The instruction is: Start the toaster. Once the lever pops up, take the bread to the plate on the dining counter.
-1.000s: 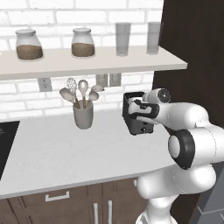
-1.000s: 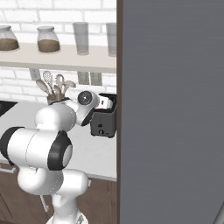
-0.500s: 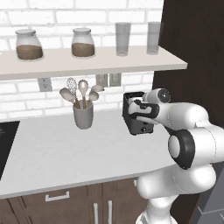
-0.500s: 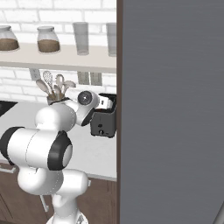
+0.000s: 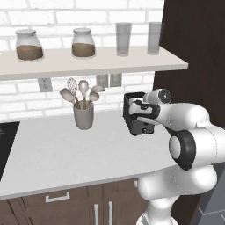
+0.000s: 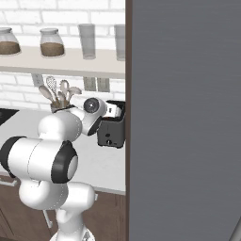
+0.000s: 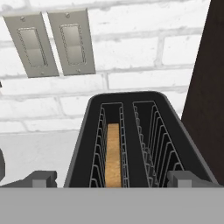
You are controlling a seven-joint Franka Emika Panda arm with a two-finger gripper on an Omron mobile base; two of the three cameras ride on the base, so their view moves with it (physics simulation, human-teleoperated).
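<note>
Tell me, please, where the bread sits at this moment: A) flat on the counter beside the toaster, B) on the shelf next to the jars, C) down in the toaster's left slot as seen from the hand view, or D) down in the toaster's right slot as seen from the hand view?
C: in the hand view the bread stands on edge inside the left slot of the toaster, while the right slot holds only its wire guides.

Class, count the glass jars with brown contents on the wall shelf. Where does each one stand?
2. One jar stands at the shelf's far left; the other jar stands to its right, left of the two empty glasses.
</note>
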